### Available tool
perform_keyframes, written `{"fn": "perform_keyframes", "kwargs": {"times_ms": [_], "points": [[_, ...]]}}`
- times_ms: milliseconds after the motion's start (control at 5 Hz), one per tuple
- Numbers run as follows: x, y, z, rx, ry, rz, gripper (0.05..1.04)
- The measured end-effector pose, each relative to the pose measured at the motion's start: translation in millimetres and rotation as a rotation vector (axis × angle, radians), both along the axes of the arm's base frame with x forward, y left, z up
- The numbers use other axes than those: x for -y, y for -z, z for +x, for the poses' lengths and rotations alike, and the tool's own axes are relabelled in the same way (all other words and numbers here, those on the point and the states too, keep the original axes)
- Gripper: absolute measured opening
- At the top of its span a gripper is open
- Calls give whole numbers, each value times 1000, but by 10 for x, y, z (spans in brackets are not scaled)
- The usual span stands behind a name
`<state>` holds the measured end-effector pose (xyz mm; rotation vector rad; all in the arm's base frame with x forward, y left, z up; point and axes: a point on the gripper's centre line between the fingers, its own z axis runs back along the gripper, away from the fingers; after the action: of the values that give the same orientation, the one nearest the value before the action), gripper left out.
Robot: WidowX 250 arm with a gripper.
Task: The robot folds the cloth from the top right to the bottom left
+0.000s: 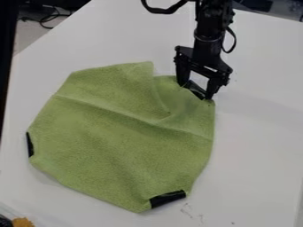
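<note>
The black gripper (197,90) is at the cloth's upper right edge, pointing down. Its two fingers stand apart, open, on either side of a black corner patch (193,88). The green cloth (118,137) lies on the white table with an uneven outline. A crease crosses it from the upper left to the right, and a raised fold (155,95) runs down near the top. Other black patches mark its left edge (30,145) and its bottom corner (167,198). Whether the fingertips touch the cloth is hard to tell.
White table surface (260,146) surrounds the cloth. An orange object (23,222) sits at the bottom left corner of the view, beside something dark. Cables (44,18) lie beyond the table's upper left edge.
</note>
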<state>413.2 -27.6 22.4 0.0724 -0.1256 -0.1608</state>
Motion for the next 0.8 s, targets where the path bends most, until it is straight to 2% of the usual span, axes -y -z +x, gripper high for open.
{"fn": "perform_keyframes", "kwargs": {"times_ms": [200,400,600,800], "points": [[1,24,90,-6,17,-24,999],[-52,109,180,-33,32,-47,1000],[-40,124,250,-38,52,-70,958],[-47,129,297,-28,43,-78,831]]}}
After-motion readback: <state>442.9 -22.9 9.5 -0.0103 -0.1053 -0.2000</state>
